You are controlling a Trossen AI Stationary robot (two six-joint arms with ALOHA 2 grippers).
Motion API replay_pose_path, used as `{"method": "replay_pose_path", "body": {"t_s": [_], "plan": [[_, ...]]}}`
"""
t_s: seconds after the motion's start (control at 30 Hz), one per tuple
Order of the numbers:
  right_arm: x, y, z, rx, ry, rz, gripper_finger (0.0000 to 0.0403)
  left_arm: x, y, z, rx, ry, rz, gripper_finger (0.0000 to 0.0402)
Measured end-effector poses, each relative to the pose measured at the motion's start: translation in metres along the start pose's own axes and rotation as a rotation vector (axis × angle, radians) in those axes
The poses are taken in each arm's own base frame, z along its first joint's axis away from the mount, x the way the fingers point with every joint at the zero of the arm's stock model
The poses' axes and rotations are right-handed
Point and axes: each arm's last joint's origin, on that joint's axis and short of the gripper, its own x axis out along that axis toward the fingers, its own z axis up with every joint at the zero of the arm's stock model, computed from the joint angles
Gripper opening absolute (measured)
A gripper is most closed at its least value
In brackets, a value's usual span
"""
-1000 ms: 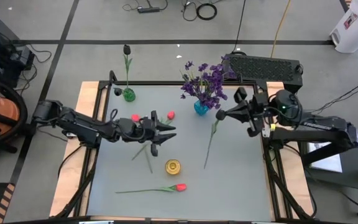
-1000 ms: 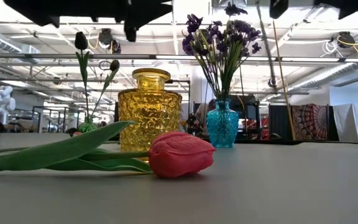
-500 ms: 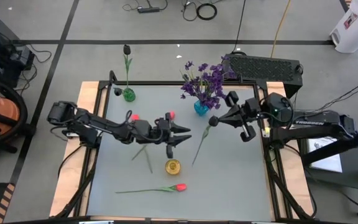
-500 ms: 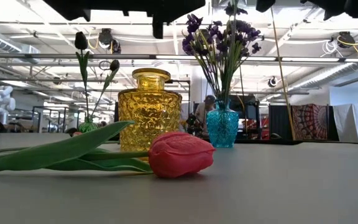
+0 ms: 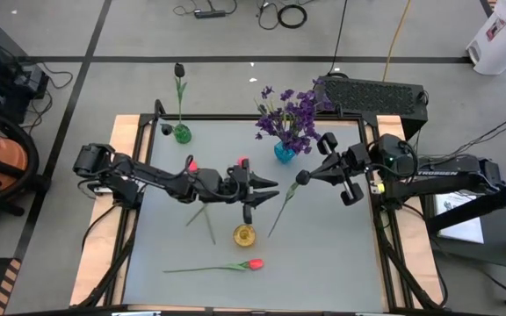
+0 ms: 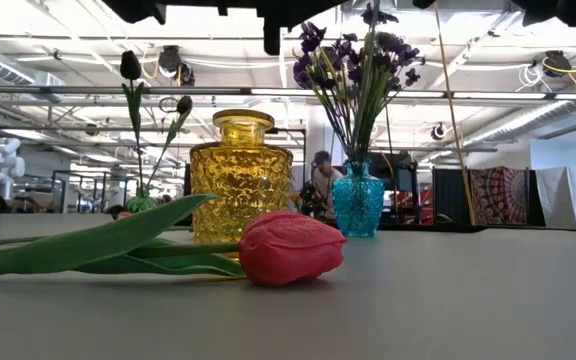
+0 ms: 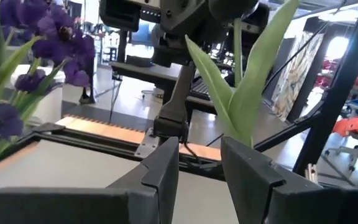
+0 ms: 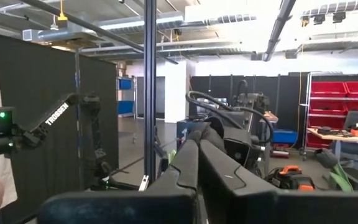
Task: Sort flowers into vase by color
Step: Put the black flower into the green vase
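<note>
Right gripper (image 5: 307, 175), fingers clamped on a dark tulip (image 5: 281, 204), faces the left gripper (image 5: 269, 190), fingers apart, above the table (image 5: 341, 254).

Table centre: squat jar (image 5: 244, 234); loose tulip (image 5: 253, 263) laid at 6 o'clock; bunch-filled vase (image 5: 284, 153) at 1; single-stem vase (image 5: 182, 133) at 11.

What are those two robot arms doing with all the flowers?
They are sorting flowers into vases by color. The right gripper is shut on a dark tulip, holding it up over the table. The left gripper is open, facing that tulip's stem. Purple flowers already stand in the blue vase. A red tulip lies waiting.
</note>
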Motion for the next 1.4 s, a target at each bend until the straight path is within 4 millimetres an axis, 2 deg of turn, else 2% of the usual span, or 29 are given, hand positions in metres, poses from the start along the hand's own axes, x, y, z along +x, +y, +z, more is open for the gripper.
{"method": "replay_pose_path", "body": {"t_s": [0.33,0.63,0.87,1.4], "plan": [[0.000,0.000,-0.001,-0.010,0.011,0.002,0.0000,0.002,-0.004,0.003,-0.103,0.043,-0.118,0.0127],[0.000,0.001,-0.001,-0.029,0.013,0.002,0.0000,0.007,-0.002,-0.018,-0.092,0.141,-0.102,0.0127],[0.000,0.000,-0.002,-0.033,0.017,0.002,0.0000,0.014,-0.001,-0.033,-0.110,0.145,-0.101,0.0127],[0.002,-0.002,-0.007,-0.034,0.044,-0.025,0.0000,0.018,-0.005,-0.021,-0.118,0.093,-0.130,0.0127]]}}
